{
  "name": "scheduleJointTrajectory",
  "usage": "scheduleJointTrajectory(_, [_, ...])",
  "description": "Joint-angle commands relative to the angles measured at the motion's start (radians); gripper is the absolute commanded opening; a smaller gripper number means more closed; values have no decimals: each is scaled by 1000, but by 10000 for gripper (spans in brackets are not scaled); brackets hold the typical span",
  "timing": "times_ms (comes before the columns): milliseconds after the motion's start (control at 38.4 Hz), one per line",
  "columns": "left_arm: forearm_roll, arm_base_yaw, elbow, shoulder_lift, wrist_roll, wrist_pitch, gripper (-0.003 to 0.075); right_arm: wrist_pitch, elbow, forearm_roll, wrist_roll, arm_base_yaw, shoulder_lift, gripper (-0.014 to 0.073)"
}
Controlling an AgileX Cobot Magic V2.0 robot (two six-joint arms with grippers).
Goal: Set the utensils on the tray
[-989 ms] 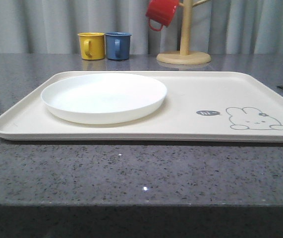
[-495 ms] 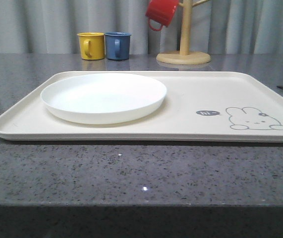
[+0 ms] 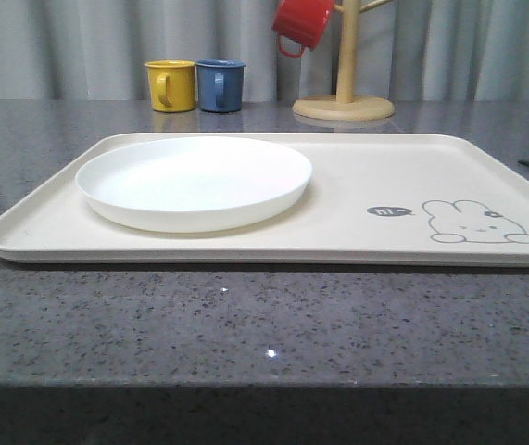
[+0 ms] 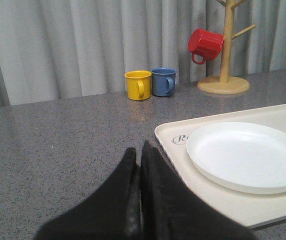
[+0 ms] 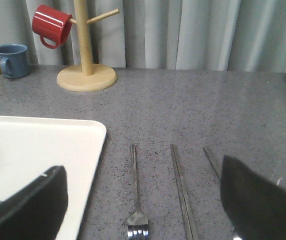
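Note:
The cream tray (image 3: 357, 176) with the rabbit drawing lies on the grey table, and a round white plate (image 3: 194, 182) rests on its left half. In the right wrist view a metal fork (image 5: 135, 195), flat chopsticks (image 5: 183, 192) and a third metal handle (image 5: 212, 162) lie on the table beside the tray (image 5: 37, 150). My right gripper (image 5: 143, 200) is open above the fork, nothing between its fingers. My left gripper (image 4: 140, 152) is shut and empty, over the table beside the tray's (image 4: 183, 165) left end and the plate (image 4: 245, 155).
A yellow mug (image 3: 171, 85) and a blue mug (image 3: 220, 85) stand at the back. A red mug (image 3: 301, 23) hangs on a wooden mug tree (image 3: 345, 93) behind the tray. A grey curtain closes the back.

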Motion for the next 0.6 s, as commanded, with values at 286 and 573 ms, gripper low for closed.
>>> scheduleJointTrajectory(286, [-9, 1, -25, 12, -9, -87, -18, 297, -457, -78, -15, -6, 543, 640])
scheduleJointTrajectory(573, [-9, 1, -25, 12, -9, -85, -18, 413, -608, -45, -15, -3, 856, 640])
